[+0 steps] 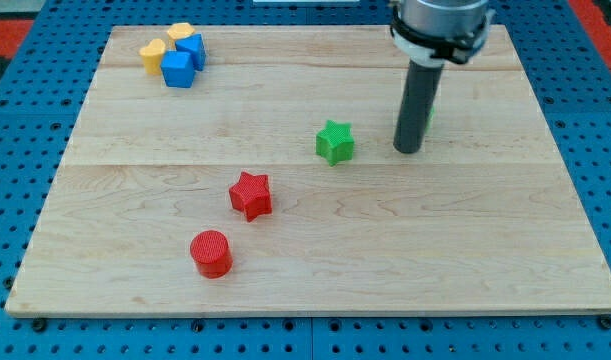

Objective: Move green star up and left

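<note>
The green star [335, 141] lies on the wooden board [315, 260], a little right of the board's middle. My tip [408, 150] rests on the board to the right of the green star, with a gap of about one block width between them. A small sliver of green shows just right of the rod, mostly hidden behind it.
A red star [251, 194] lies below and left of the green star. A red cylinder [212, 253] sits further down and left. At the view's top left, a blue cube, a blue triangular block and two yellow blocks [153, 53] are clustered together.
</note>
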Tool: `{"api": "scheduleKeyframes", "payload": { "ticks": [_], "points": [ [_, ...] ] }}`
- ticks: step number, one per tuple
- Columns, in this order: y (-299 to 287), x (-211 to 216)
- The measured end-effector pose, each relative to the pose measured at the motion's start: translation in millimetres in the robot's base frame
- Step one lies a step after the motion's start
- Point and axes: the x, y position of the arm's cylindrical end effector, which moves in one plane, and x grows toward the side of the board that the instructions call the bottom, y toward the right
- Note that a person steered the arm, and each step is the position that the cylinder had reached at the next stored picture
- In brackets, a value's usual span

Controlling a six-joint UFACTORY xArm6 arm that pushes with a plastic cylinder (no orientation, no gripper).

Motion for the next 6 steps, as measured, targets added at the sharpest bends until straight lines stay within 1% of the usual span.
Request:
{"api": "scheduleKeyframes", "payload": {
  "ticks": [1,2,3,4,5,6],
  "points": [
    [41,-21],
    [41,-75],
    [44,-36],
    [21,-35],
    [-23,-82],
    [-17,-98]
  ]
}}
